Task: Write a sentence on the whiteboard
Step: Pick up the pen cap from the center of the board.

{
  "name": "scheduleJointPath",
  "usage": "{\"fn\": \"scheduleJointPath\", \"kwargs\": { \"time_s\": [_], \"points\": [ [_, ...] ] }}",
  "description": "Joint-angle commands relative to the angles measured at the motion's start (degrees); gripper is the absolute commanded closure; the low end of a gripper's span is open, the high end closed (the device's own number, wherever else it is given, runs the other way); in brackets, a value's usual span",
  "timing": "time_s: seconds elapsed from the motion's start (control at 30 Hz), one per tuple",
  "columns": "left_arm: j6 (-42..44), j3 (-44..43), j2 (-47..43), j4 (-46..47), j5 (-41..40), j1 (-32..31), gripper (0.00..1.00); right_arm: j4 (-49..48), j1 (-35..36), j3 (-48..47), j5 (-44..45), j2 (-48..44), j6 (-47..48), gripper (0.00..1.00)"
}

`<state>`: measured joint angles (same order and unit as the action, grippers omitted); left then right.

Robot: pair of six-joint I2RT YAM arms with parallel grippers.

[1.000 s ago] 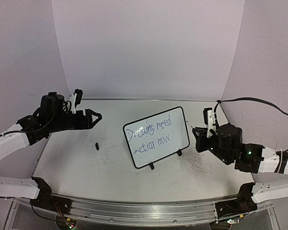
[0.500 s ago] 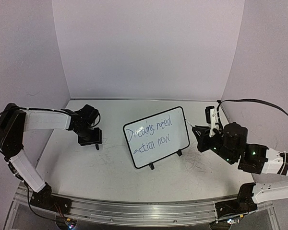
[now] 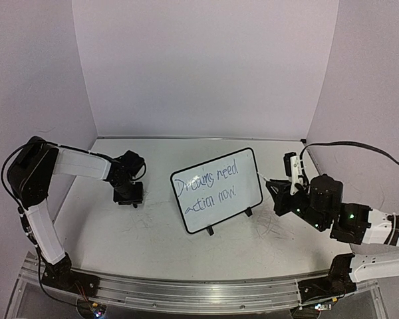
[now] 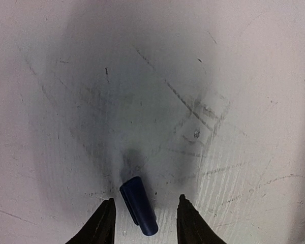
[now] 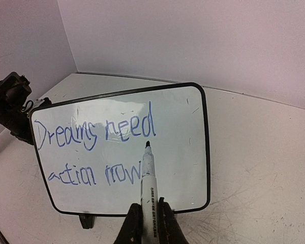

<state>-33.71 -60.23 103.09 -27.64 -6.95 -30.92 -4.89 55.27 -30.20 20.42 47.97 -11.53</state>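
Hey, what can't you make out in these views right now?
Top view: the blue cap is lost against the dark left gripper over it.
Right wrist view: the marker covers the end of the sentence; the right gripper hides its lower barrel.
Top view: the marker is only a thin white stick poking out of the right gripper.

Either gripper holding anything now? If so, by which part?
Right gripper holds the marker by its rear barrel, tip bare and pointed at the whiteboard. Left gripper holds nothing: its fingers stand open either side of the blue cap.
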Motion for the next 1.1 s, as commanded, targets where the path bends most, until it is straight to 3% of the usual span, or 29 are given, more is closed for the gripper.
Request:
{"fn": "scheduleJointPath", "kwargs": {
  "time_s": [0.0, 0.07, 0.33, 0.53, 0.63, 0.83, 0.93, 1.07],
  "points": [
    [0.82, 1.79, 0.09, 5.08, -1.31, 0.2, 0.65, -2.15, -0.03, -1.04, -1.46, 0.62, -0.28, 1.0],
    [0.92, 2.97, -0.75, 6.53, -1.53, 0.24, 0.74, -2.16, -0.01, -1.74, -2.52, 1.37, -0.74, 1.0],
    [1.05, 8.0, -6.41, 9.98, -1.75, 0.21, 0.91, -2.32, 0.08, -7.2, -9.49, 8.46, -2.54, 1.0],
    [0.35, 8.05, -24.03, 10.13, -0.6, 0.28, 0.96, -9.0, 2.97, -10.87, -18.0, 14.5, -4.6, 1.0],
    [-1.83, 6.55, -32.65, 12.14, 2.62, 0.25, 0.99, -15.22, 7.32, -14.96, -18.68, 21.95, -5.89, 1.0],
    [-15.93, 8.0, -43.38, 23.77, 8.52, 0.24, 1.0, -22.03, 13.97, -32.51, -11.96, 41.03, -6.71, 1.0],
    [-24.82, 11.92, -47.63, 35.77, 10.58, 0.25, 1.0, -27.19, 14.51, -39.06, -11.77, 48.1, -8.87, 1.0],
    [-31.75, 11.58, -48.18, 40.57, 13.91, 0.25, 1.0, -33.0, 14.86, -45.1, -10.37, 54.95, -7.75, 1.0]
  ]
}}
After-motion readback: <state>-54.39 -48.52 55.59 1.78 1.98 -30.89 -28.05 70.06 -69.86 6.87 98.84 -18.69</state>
